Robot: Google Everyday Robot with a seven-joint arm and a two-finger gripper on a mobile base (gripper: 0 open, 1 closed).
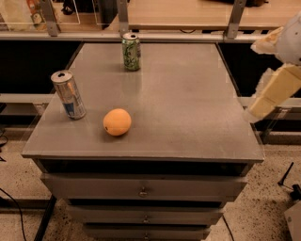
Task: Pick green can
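Note:
The green can [131,52] with white swirly markings and a silver top stands upright near the far edge of the grey cabinet top [188,103], left of centre. My gripper [263,101] shows as cream-coloured parts at the right edge of the view, just off the cabinet's right side and far from the can. It holds nothing that I can see.
A taller silver can with a blue label [69,94] stands near the left edge. An orange [117,122] lies in front, left of centre. A railing and a wooden counter [188,14] run behind the cabinet. Drawers [141,188] are below.

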